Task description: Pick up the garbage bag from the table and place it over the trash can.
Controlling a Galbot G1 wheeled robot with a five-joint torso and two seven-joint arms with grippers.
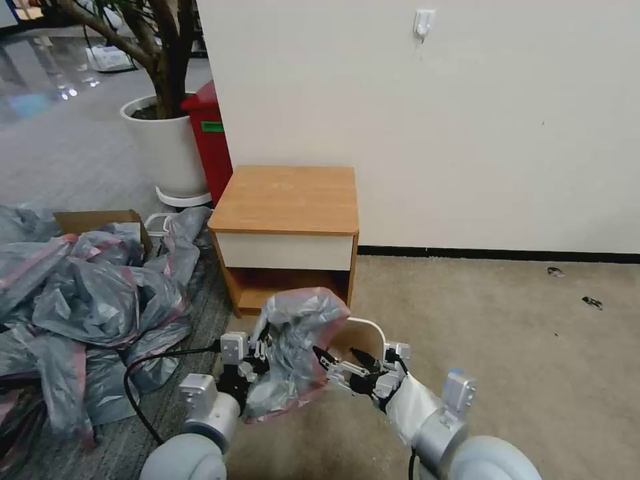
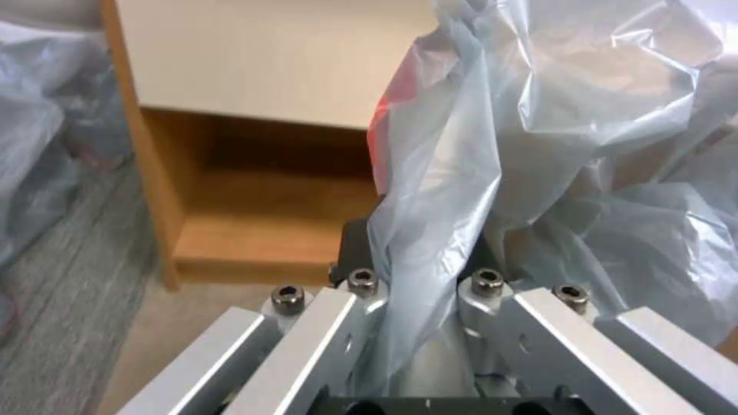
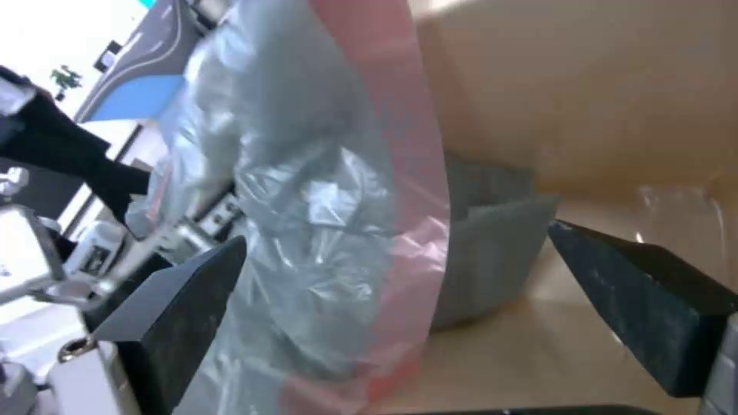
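Bag off the table, half-draped on the bin — spread the mouth before you lower it.

Left gripper (image 1: 257,360) is clamped on the garbage bag (image 1: 293,347); in the left wrist view the film is pinched between its closed fingers (image 2: 361,288). Right gripper (image 1: 340,370) stands with jaws spread wide, the bag's pink rim band (image 3: 400,190) hanging between its pads (image 3: 184,294), not yet gripped. Bag hangs over the left side of the cream trash can (image 1: 370,333), in front of the bare bedside table (image 1: 287,200). You want the right pads closing on that pink band, then both hems drawn apart past the can's rim. My read: thin film, likely to slip or tear if tugged.
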